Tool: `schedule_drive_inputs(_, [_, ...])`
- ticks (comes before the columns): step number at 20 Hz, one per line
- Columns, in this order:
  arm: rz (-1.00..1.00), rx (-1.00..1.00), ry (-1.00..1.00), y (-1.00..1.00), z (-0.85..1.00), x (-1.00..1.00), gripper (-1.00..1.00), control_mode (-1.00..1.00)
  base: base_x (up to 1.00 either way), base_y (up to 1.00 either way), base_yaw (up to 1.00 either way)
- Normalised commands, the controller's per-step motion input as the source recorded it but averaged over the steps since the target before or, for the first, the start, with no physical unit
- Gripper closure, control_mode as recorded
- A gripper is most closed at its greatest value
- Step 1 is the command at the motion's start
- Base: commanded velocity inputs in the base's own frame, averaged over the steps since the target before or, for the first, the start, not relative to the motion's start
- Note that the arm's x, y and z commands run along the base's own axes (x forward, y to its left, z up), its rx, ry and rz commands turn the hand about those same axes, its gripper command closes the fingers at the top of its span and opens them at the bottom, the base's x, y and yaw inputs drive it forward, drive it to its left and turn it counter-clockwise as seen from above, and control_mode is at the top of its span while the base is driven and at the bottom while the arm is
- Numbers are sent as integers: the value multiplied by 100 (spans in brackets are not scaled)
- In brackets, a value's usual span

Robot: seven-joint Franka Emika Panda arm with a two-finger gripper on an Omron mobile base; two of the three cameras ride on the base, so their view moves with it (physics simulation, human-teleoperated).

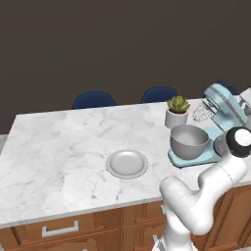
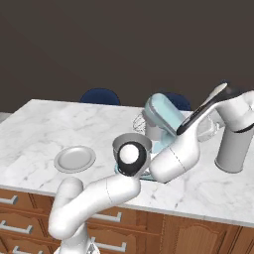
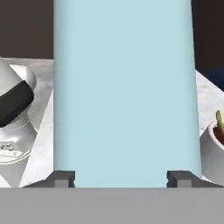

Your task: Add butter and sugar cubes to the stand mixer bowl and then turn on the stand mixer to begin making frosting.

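The light blue stand mixer [image 1: 224, 109] stands at the counter's right end with its head tilted up and its wire whisk [image 1: 201, 112] showing. The grey stand mixer bowl [image 1: 188, 141] sits on the mixer's flat base; the same mixer [image 2: 163, 119] and bowl [image 2: 131, 144] appear from the other side. My gripper [image 3: 121, 177] is open, its fingertips [image 3: 64, 177] wide apart, right up against a broad blue face of the mixer [image 3: 122, 87]. My arm reaches round to the mixer's right side. The butter and sugar cubes are out of view.
A shallow grey plate [image 1: 127, 163] lies bare near the counter's front edge, left of the bowl. A small white pot with a succulent [image 1: 177, 112] stands behind the bowl and shows close by [image 3: 214, 148]. Blue chairs [image 1: 94, 99] line the far side.
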Motion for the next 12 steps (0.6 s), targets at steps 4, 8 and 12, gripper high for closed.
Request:
schedule_drive_inputs(4, [7,-21,22,100,-5,29,-100,-100,0,0,0])
schedule_drive_inputs(8, [6,-24,26,98,-5,35,-100,-100,0,0,0])
schedule_drive_inputs(12, [5,-28,20,85,-28,12,-100,-100,0,0,0])
